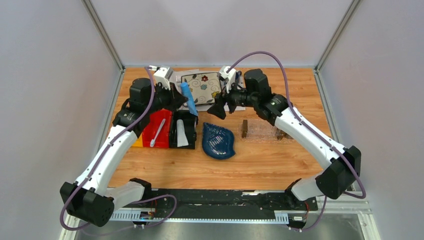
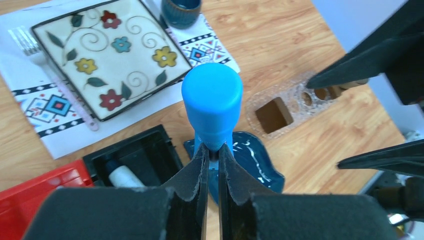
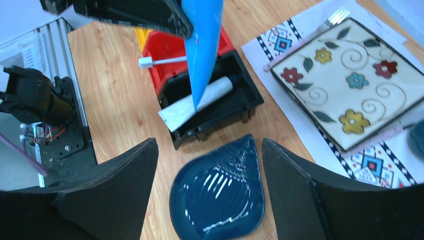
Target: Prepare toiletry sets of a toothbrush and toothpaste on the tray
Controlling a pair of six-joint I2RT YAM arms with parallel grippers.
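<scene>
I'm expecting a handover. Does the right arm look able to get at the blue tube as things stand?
Probably yes. The left gripper holds the blue tube up, clear of the black bin. The right gripper is open and facing it, with nothing between them.

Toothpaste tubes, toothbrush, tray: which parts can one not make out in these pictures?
Blue toothpaste tube, left wrist view: body hidden behind its own cap and the left hand.
White toothpaste tube, right wrist view: middle covered by the blue tube.
Toothbrush, top view: bristles too small to see.
Clear tray, top view: right end partly under the right arm.
</scene>
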